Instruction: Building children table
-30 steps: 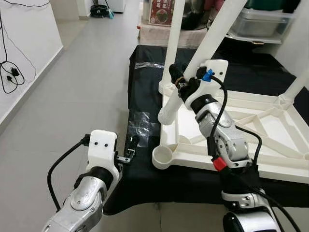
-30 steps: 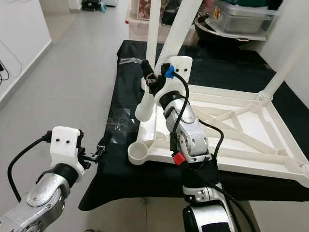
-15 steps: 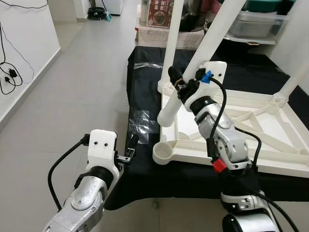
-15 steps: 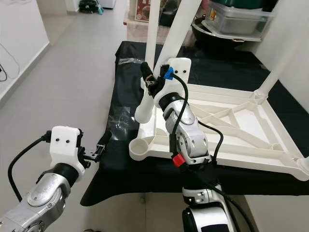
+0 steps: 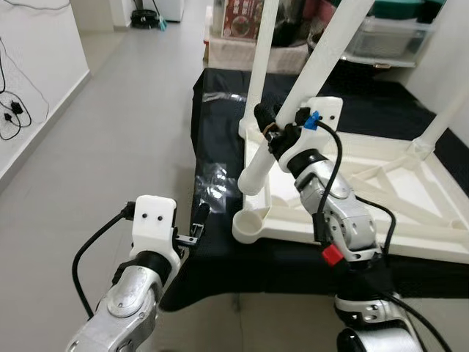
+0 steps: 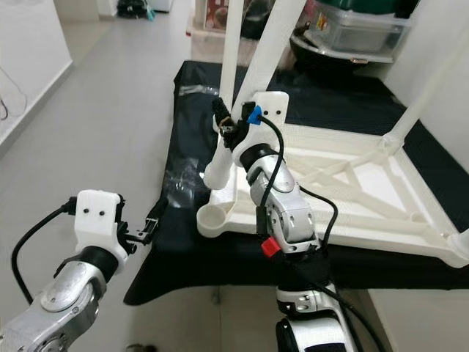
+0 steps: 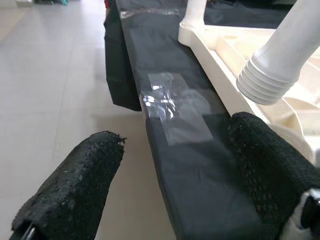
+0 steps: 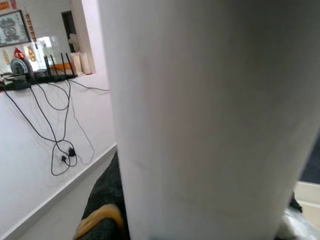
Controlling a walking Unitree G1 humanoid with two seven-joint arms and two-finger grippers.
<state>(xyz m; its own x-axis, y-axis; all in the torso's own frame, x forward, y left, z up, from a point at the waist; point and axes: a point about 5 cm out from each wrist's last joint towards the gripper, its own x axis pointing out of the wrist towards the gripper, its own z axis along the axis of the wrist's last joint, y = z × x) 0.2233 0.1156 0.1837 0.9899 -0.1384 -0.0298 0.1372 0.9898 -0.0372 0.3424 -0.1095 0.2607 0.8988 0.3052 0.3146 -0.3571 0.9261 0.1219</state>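
Note:
A white children's table (image 5: 410,191) lies upside down on a black-covered bench (image 5: 220,117). Its near left corner has an open round socket (image 5: 249,226). My right gripper (image 5: 270,125) is shut on a loose white leg (image 5: 297,103), which tilts up to the right. The leg's ribbed lower end (image 7: 267,80) hangs just above the frame, a little behind that socket. In the right wrist view the leg (image 8: 210,120) is pressed close between the fingers (image 8: 102,220). My left gripper (image 5: 199,220) is open and holds nothing, low at the bench's near left edge.
Two fitted legs (image 5: 262,44) (image 5: 447,117) stand upright at the table's far corners. A patch of clear tape (image 5: 214,183) lies on the cloth. Boxes (image 5: 245,18) and a plastic bin (image 5: 399,33) crowd the back. Grey floor (image 5: 110,125) lies to the left, by a wall with cables (image 5: 15,110).
The whole picture has shifted slightly, so the camera moved. The right gripper, its leg and the left gripper have shifted slightly towards the table's near side.

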